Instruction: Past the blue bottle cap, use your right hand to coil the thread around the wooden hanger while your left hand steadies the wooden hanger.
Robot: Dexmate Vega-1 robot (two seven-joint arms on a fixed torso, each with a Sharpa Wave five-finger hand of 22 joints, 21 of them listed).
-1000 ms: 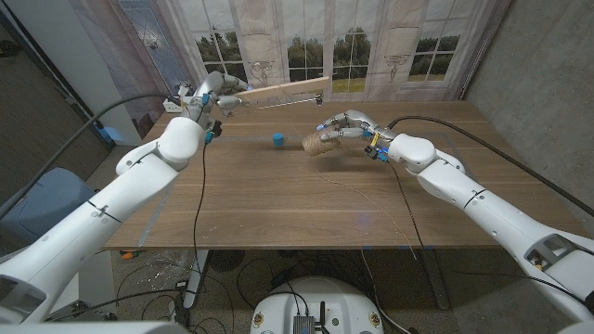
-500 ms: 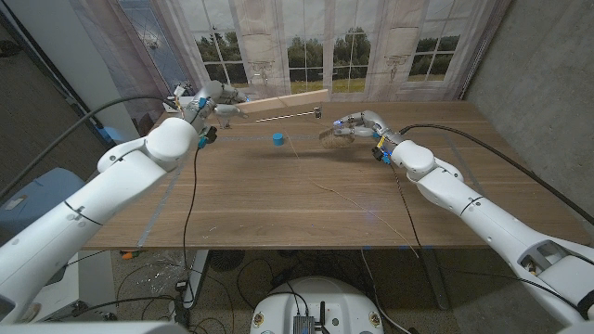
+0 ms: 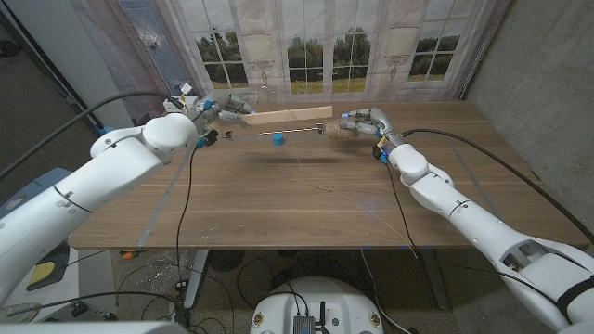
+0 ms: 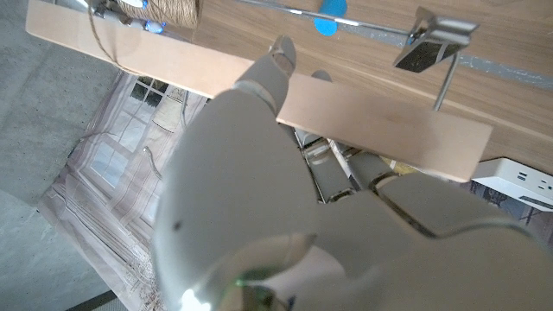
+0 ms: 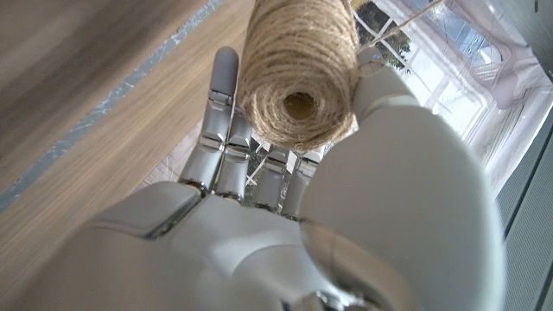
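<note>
Wooden surface (image 3: 278,199), broad and brown, spread under both arms. Wooden hanger (image 3: 288,115) raised above the far part of the surface, lying roughly level, metal rod with a clip beneath its bar; just beyond the blue bottle cap (image 3: 277,139). Left hand (image 3: 225,105) at the hanger's left end, well left of the cap, fingers wrapped over the wooden bar and gripping it. Right hand (image 3: 357,122) at the hanger's right end, right of the cap, fingers closed around a spool of twine (image 3: 337,128). Thread (image 3: 343,193) trailing thin and loose across the surface on the near side of the cap. Cap small, upright on the surface, just under the hanger's middle.
</note>
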